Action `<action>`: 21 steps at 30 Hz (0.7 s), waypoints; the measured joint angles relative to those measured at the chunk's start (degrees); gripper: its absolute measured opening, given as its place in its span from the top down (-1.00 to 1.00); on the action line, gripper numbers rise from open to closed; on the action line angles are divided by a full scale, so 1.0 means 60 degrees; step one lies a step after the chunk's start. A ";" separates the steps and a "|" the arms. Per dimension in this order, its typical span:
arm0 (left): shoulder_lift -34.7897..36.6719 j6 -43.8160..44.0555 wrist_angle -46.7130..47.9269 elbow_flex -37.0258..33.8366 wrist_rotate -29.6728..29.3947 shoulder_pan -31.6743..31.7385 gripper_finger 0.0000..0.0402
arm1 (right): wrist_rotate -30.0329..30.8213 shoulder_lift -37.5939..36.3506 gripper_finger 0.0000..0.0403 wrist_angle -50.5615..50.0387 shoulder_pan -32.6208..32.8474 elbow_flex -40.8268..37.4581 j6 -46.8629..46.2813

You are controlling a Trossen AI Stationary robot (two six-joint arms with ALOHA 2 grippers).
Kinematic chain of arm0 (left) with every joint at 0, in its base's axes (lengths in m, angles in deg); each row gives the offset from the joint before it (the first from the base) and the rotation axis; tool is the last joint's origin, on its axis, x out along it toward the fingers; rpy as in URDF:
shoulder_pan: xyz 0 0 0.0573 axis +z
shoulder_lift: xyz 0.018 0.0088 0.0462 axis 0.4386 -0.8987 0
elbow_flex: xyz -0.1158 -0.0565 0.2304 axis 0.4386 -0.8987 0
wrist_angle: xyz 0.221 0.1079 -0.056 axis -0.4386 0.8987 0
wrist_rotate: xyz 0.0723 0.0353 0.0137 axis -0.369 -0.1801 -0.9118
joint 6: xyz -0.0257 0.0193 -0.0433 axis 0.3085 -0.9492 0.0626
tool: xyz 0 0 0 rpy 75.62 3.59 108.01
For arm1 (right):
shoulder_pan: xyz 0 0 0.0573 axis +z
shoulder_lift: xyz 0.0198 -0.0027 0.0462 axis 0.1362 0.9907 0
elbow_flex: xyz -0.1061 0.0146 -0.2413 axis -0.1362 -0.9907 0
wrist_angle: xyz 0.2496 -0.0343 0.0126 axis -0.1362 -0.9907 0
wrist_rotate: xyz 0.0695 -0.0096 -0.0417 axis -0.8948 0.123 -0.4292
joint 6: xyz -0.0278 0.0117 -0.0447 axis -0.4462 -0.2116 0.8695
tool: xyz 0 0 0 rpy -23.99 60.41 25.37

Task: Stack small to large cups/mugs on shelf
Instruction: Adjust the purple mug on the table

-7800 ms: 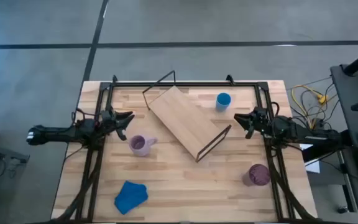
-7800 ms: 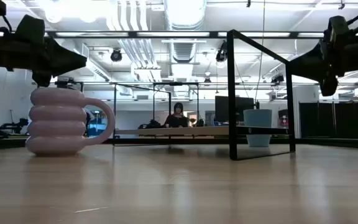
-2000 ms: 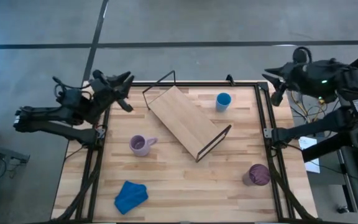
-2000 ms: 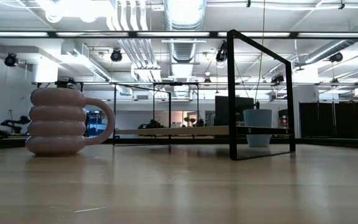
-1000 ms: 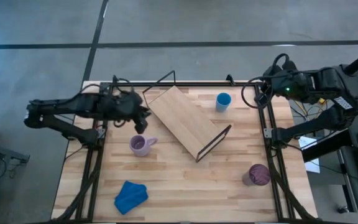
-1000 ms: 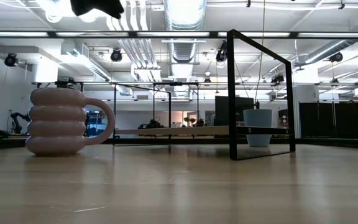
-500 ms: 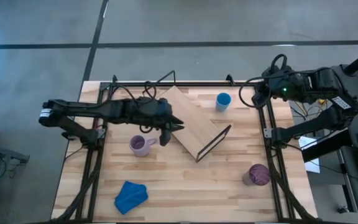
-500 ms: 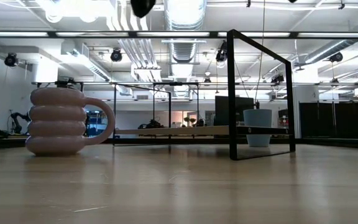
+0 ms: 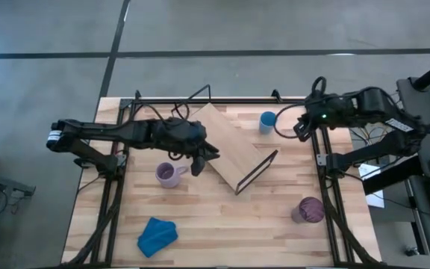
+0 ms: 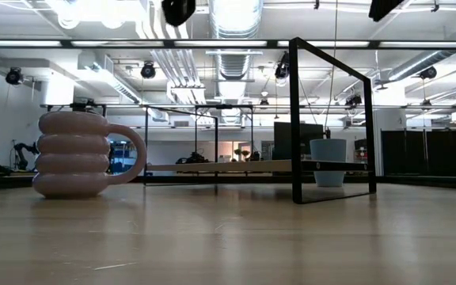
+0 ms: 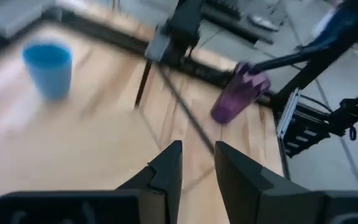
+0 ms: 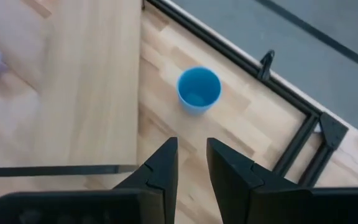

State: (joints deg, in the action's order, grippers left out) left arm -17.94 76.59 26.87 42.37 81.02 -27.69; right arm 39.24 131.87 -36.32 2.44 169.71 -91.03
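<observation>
While all three cups are sitting on the table with none stacked, the left gripper (image 9: 200, 158) is hovering over the shelf (image 9: 226, 147), jaws slightly parted and empty, just at three o'clock of the pale-lilac mug (image 9: 169, 174). The right gripper (image 9: 297, 125), narrowly parted and empty, is hanging at three o'clock of the light-blue cup (image 9: 267, 120), likely lining up a pick. The dark-purple cup (image 9: 310, 211) is waiting at five o'clock.
</observation>
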 joint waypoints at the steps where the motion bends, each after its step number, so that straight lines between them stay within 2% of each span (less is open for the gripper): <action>1: 0.0000 0.0441 0.0430 -0.0015 -0.0022 -0.0003 0.60 | -0.0003 0.0000 0.61 -0.0004 0.0000 -0.0173 -0.0004; 10: 0.0000 0.3521 0.4754 -0.0037 -0.0019 -0.0428 0.60 | -0.0011 -0.0004 0.61 -0.0001 0.0000 -0.1402 0.0375; 21: -0.0098 0.7419 0.6951 -0.0214 0.0135 -0.1202 0.60 | -0.0012 -0.0022 0.61 0.0035 0.0000 -0.2595 -0.0011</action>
State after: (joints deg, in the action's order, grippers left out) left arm -18.53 121.10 68.58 41.08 81.83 -34.90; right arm 39.17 131.74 -36.10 2.44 154.14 -91.10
